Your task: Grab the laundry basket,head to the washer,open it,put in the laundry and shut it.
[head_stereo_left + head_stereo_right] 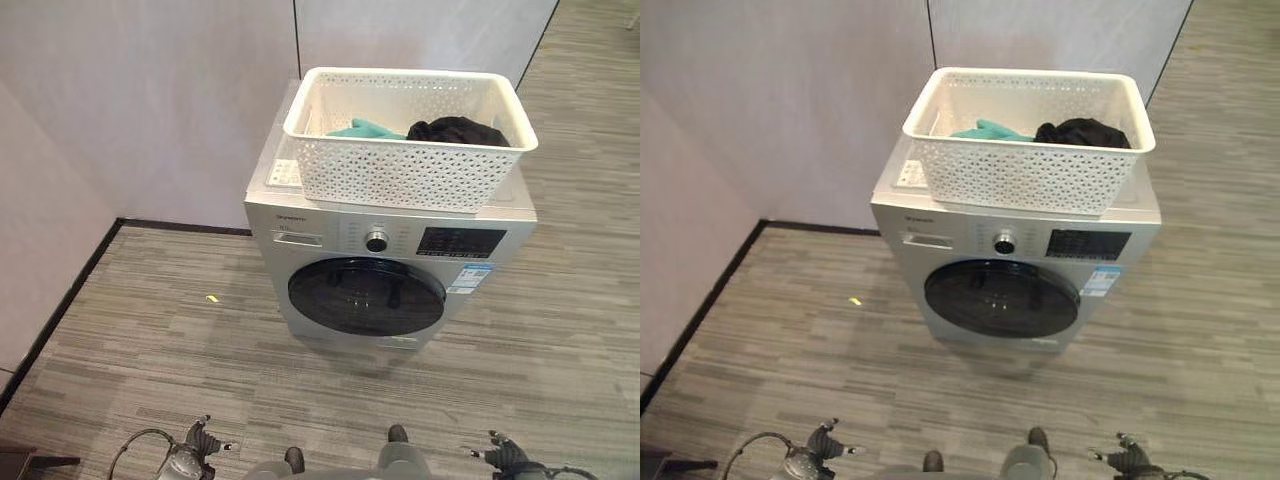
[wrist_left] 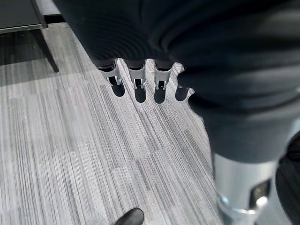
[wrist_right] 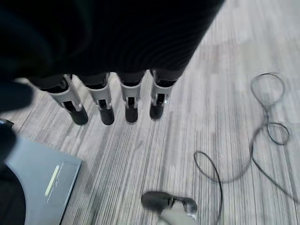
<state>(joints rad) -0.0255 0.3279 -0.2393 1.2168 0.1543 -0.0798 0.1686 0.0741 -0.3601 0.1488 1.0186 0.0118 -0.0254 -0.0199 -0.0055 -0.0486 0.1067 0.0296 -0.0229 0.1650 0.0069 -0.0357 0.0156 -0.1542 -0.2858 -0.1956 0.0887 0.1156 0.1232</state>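
On top of the washer (image 1: 390,270) I see the basket (image 1: 410,145), white and perforated, sitting squarely with a teal cloth (image 1: 365,130) and a black cloth (image 1: 458,130) lying side by side inside it; the washer's round dark door (image 1: 366,296) is closed and faces me, with grey walls (image 1: 150,100) behind. Down low, my left hand (image 2: 136,86) and right hand (image 3: 115,103) hang at my sides over the striped floor (image 1: 150,340), well apart from the washer, fingers straight and relaxed, holding nothing.
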